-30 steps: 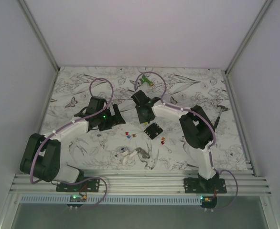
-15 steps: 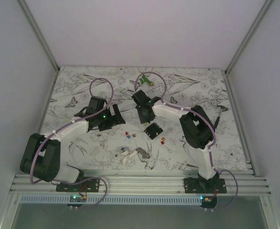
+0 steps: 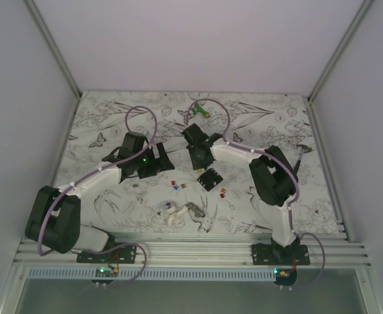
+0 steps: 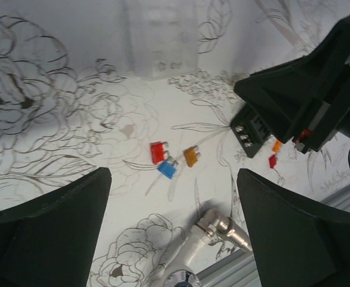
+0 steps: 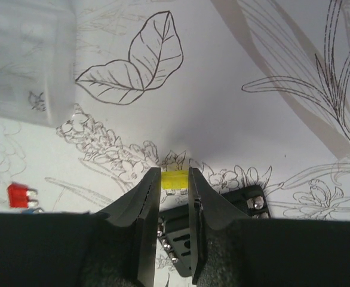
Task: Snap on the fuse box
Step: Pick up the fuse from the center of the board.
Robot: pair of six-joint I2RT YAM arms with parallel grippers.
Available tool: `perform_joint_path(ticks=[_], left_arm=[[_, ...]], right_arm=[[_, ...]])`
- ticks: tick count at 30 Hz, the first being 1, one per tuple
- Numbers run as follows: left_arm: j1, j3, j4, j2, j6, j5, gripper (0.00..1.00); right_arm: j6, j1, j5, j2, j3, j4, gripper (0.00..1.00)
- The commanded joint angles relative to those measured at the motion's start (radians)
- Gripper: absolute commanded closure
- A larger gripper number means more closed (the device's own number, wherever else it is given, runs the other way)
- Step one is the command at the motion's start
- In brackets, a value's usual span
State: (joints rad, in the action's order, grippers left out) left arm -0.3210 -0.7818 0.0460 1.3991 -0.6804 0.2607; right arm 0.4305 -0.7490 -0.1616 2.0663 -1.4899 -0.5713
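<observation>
The fuse box (image 3: 210, 179) is a small black square block lying flat on the flowered cloth, right of centre. In the right wrist view it (image 5: 254, 201) shows below and behind the fingers, screws along its edge. My right gripper (image 5: 175, 177) hangs just above it, shut on a small yellow fuse (image 5: 175, 180) pinched at the fingertips. From above, that gripper (image 3: 200, 161) sits just up and left of the box. My left gripper (image 3: 160, 157) stands open and empty, further left; its view shows the box (image 4: 251, 131) at the right under the right arm.
Red (image 4: 158, 152), blue (image 4: 167, 170) and orange (image 4: 191, 156) fuses lie left of the box, and two more (image 4: 274, 153) on its other side. A clear plastic cover (image 4: 163, 48) lies further back. A green object (image 3: 201, 112) sits at the rear, and a white-and-grey clump (image 3: 182, 212) near the front edge.
The right jaws have narrowed onto the yellow fuse. The left arm has shifted slightly right and toward the back, its jaws still wide.
</observation>
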Motion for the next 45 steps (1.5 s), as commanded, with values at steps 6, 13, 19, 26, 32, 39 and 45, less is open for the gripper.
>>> perform_joint_path(ticks=[6, 13, 19, 26, 32, 39, 45], left_arm=[[-0.103, 0.007, -0.11, -0.063, -0.001, -0.029, 0.14], [-0.165, 0.042, -0.236, -0.114, -0.014, -0.103, 0.22], [-0.223, 0.073, -0.359, -0.179, -0.008, -0.179, 0.36], [-0.256, 0.073, -0.401, -0.182, 0.013, -0.236, 0.57], [-0.262, 0.061, -0.404, -0.158, 0.001, -0.246, 0.69], [-0.272, 0.076, -0.404, -0.16, -0.009, -0.269, 0.74], [-0.281, 0.086, -0.407, -0.174, 0.003, -0.283, 0.73]], right_arm=[[0.11, 0.005, 0.048, -0.189, 0.077, 0.139, 0.79], [0.202, 0.006, 0.076, -0.332, 0.174, 0.268, 0.79], [0.275, 0.007, 0.135, -0.412, 0.233, 0.351, 0.79], [0.334, 0.005, 0.22, -0.448, 0.278, 0.436, 0.79], [0.365, 0.005, 0.232, -0.474, 0.309, 0.477, 0.79], [0.386, 0.006, 0.225, -0.491, 0.332, 0.499, 0.79], [0.392, 0.006, 0.217, -0.492, 0.345, 0.512, 0.79]])
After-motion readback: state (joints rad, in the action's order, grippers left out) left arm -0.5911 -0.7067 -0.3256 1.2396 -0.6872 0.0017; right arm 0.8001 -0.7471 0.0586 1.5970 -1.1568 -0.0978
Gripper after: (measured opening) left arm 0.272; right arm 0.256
